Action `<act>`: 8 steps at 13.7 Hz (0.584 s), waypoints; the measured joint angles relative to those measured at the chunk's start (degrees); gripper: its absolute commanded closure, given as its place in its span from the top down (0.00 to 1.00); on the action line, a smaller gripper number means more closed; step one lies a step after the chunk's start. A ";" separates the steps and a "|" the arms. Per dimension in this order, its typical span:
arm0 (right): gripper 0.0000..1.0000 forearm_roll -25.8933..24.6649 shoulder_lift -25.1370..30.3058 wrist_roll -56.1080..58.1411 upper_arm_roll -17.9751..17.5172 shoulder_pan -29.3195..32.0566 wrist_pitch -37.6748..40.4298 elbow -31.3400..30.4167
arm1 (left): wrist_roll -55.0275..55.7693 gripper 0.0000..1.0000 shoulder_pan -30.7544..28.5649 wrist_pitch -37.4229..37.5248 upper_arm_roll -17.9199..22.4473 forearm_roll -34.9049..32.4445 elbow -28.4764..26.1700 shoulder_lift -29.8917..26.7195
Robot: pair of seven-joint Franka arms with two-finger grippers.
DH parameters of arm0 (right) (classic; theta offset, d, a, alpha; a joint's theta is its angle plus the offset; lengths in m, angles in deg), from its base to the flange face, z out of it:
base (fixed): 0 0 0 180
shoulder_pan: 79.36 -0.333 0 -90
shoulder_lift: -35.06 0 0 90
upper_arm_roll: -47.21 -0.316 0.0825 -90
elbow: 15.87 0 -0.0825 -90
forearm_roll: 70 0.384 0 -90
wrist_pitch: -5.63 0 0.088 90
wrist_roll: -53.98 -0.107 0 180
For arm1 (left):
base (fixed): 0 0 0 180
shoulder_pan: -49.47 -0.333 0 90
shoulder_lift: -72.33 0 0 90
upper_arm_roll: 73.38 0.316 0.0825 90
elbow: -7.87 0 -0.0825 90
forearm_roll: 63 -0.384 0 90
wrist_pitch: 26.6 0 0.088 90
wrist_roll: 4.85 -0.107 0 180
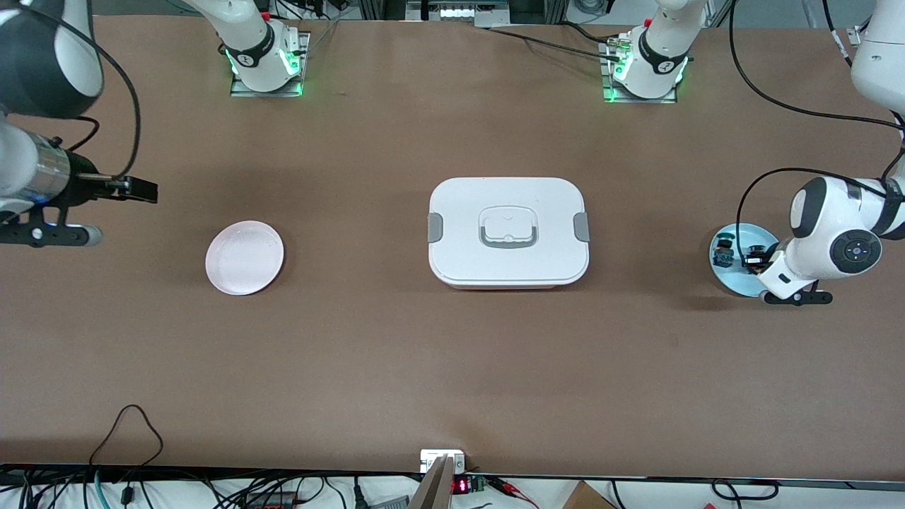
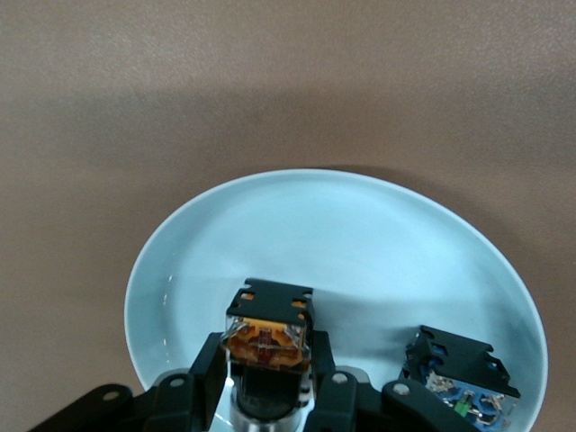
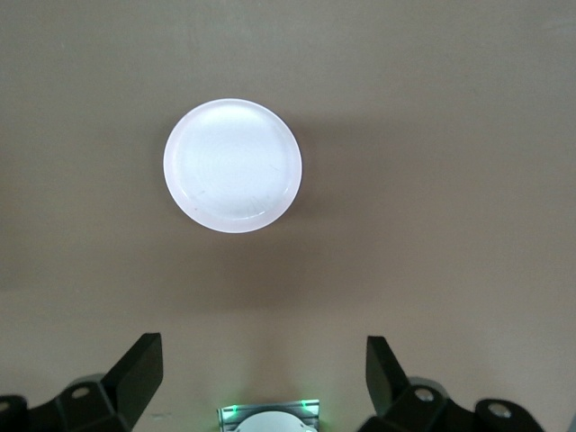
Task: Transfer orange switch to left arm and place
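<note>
The orange switch [image 2: 266, 335] sits on the light blue plate [image 2: 360, 234], near the counter [image 1: 452, 367] edge at the left arm's end. The left tool [image 2: 268, 378] is down on the plate with its two black fingers [image 2: 209, 371] opening on each side of the switch, so it looks like it is letting go of it. A blue switch [image 2: 459, 378] lies just beside it on the same plate, not touching.

The step now looks like setting the switch down. To do it well, the left tool should open gently and back away, so it does not bump the blue switch or tip the plate. Then it must draw back from the plate without the switch.

The right tool [image 3: 261, 378] waits up in the air near the counter edge at the right arm's end, fingers wide apart and holding nothing. The pink plate [image 1: 244, 257] below it has nothing on it.
</note>
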 measured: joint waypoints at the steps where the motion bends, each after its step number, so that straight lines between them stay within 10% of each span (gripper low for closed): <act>1: 1.00 -0.01 0.62 -0.21 -0.83 0.98 -0.03 0.00 | 0.00 1.00 0.02 0.00 -0.02 -0.01 0.00 0.00; 8: 1.00 0.00 2.89 1.99 -1.29 1.81 -7.23 -4.94 | 0.16 1.00 -0.55 0.54 -2.11 1.36 3.13 -3.39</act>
